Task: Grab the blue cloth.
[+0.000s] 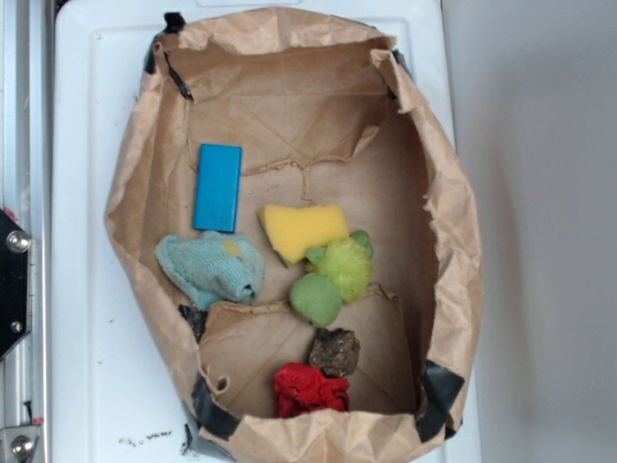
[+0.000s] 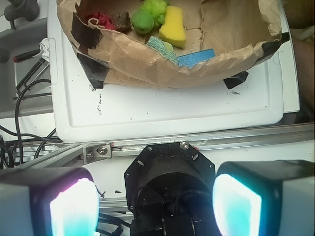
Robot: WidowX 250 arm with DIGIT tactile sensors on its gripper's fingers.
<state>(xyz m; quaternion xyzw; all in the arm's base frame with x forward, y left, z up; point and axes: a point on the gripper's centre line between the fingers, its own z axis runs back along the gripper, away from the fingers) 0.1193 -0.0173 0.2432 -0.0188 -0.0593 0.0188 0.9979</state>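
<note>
- While the fingers stood wide apart and empty at the bottom of the wrist view, well short of the brown paper bag, the grab had not yet begun.
- The blue cloth lay crumpled at the left of the bag's floor in the exterior view, just below the blue block and left of the yellow sponge.
- In the wrist view the cloth showed only partly, at upper centre behind the bag's near wall.
- It looked soft, light and easily squashed; a pinch from above on its raised, lumpy middle seemed the safest hold, clear of the rigid block.
</note>
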